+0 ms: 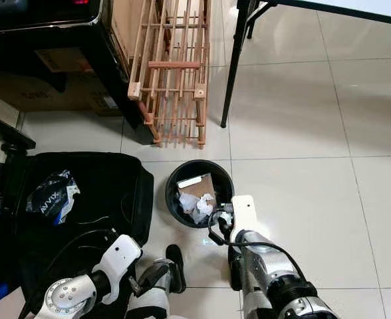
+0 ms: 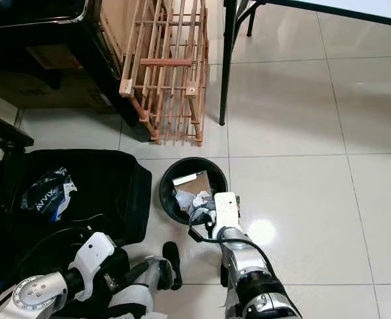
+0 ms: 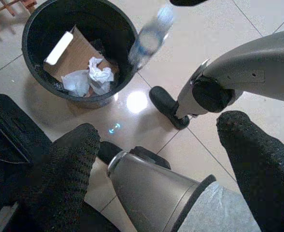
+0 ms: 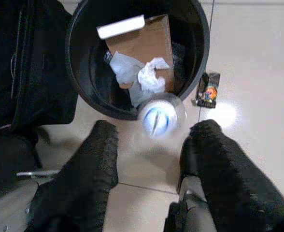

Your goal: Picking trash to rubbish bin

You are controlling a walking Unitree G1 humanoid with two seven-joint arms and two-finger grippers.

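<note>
Where my left arm hangs: low at 7 o'clock, left gripper (image 3: 159, 133) spread wide with nothing in it.
Right arm: stretched forward toward 12 o'clock, wrist over the floor tiles.
Right gripper (image 4: 151, 140): at the bin's 5 o'clock rim, fingers parted, touching nothing that I can see.
Bottle (image 4: 156, 118): clear plastic, blue cap end toward my wrist camera, blurred, above the bin's near rim, clear of both fingers.
Handling: I judge it light, thin-walled, smooth and slippery; it would crush before breaking. Take it across the body's middle.
Bin (image 4: 84, 63): black, round, at 12 o'clock, holding cardboard (image 4: 147, 43) and crumpled paper (image 4: 142, 72).
Wrapper (image 4: 207, 92): on the floor just beside the bin.
Wooden rack (image 1: 175, 73): farther off at 12 o'clock.
</note>
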